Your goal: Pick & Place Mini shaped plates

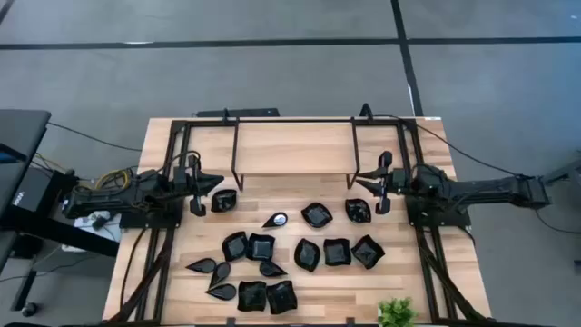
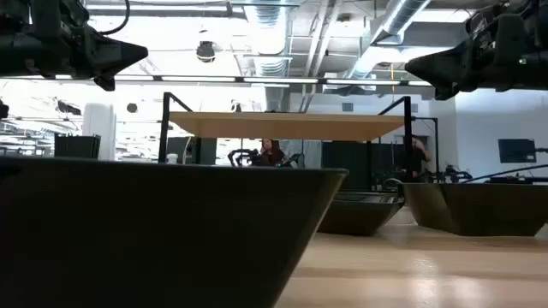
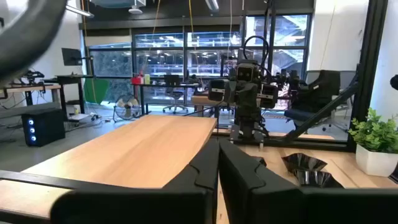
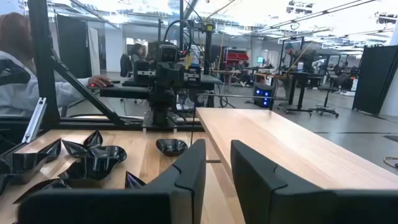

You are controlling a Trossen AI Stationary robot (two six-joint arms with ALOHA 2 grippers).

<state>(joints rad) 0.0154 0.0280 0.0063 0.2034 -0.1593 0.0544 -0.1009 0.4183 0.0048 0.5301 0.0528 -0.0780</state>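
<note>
High view: mini shaped plates (image 1: 337, 252) scattered on table (image 1: 295, 145) before raised shelf (image 1: 292, 147). Left gripper (image 1: 211, 184) fingers together, right gripper (image 1: 360, 186) slightly parted; both empty, flanking shelf.

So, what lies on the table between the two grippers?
In the high view, three black plates and one teardrop dish lie between left gripper and right gripper.

High view overhead; low view table-level; wrist views face each other across table (image 1: 300, 145)
</note>
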